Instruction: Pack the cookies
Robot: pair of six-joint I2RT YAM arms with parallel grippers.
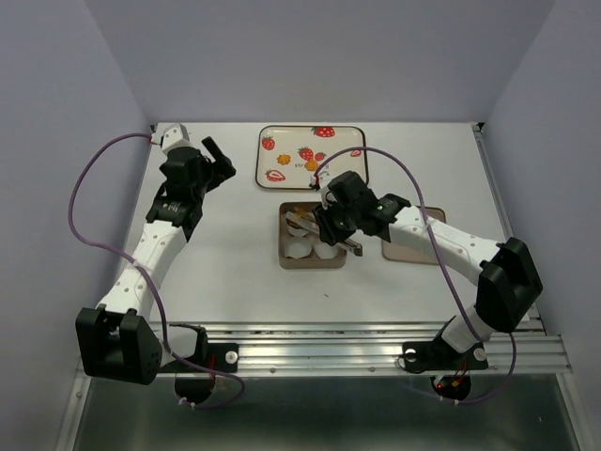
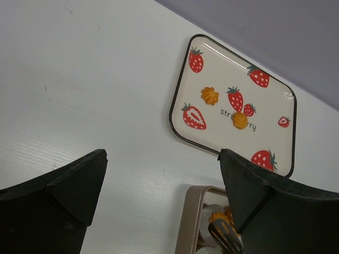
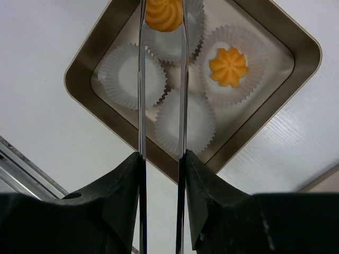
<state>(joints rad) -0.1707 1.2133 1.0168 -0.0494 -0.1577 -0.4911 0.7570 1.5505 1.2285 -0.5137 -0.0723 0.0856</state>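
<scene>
Two orange cookies (image 2: 210,96) (image 2: 240,120) lie on the strawberry-print plate (image 2: 180,100). My right gripper (image 3: 161,159) is shut on metal tongs (image 3: 141,79), whose tips pinch a third cookie (image 3: 163,14) over a white paper cup in the tan tin (image 3: 296,95). A fourth cookie (image 3: 229,66) sits in another cup there. Two cups (image 3: 128,76) (image 3: 185,124) are empty. My left gripper (image 2: 161,153) is open and empty, above the bare table left of the plate. From the top view, the right gripper (image 1: 333,221) is over the tin (image 1: 284,246).
The plate (image 1: 278,132) lies at the back centre, just behind the tin. A flat tan piece (image 1: 438,217) lies under my right arm, right of the tin. Grey walls close in the table on three sides.
</scene>
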